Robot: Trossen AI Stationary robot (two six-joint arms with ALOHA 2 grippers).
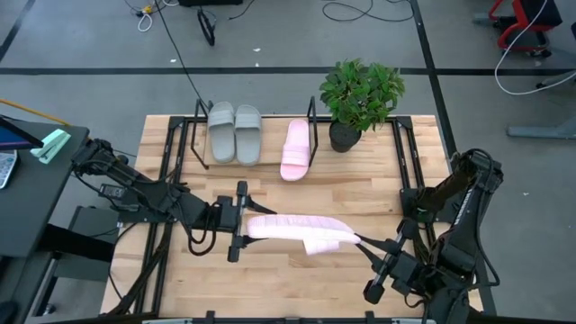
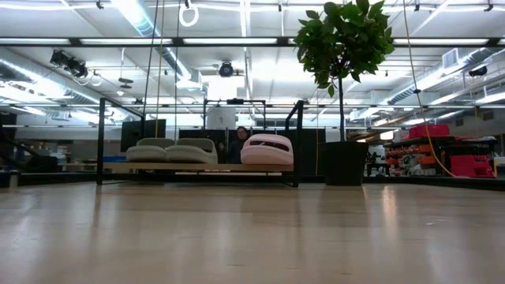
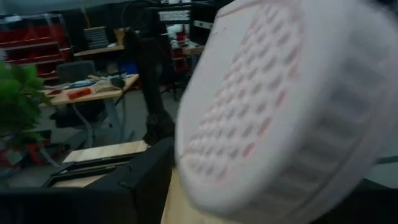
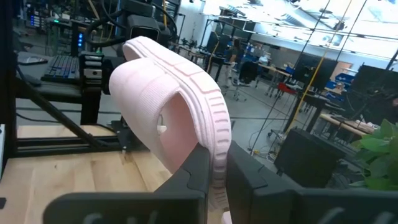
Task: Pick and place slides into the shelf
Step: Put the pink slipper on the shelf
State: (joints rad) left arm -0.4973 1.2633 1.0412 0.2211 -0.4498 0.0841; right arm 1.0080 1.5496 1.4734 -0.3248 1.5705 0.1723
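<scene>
The pink slide (image 1: pixel 297 229) hangs over the middle of the wooden surface (image 1: pixel 360 180), stretched between the two arms. The right gripper (image 1: pixel 360 239) has its fingers (image 4: pixel 199 171) closed on the sole's edge at one end; the right wrist view shows the ribbed rim pinched between them, with the wide strap arching beyond. At the other end the left gripper (image 1: pixel 241 221) has its fingers part open on either side of the slide's tip; from overhead it cannot be told whether they touch it. The right half of the left wrist view is filled by the slide's dimpled sole (image 3: pixel 273 106), seen nowhere else. At the far edge of the surface stands the shelf (image 1: pixel 202 148), a black rack with a light board. It holds two sage grey-green slides (image 1: pixel 234 132) side by side and, apart from them, a second pink slide (image 1: pixel 295 149). The low view shows these three resting on the shelf's board (image 2: pixel 197 166), raised a little above the surface, and does not show the grippers. Just beside the shelf stands a potted plant (image 1: pixel 358 94) in a black pot.
</scene>
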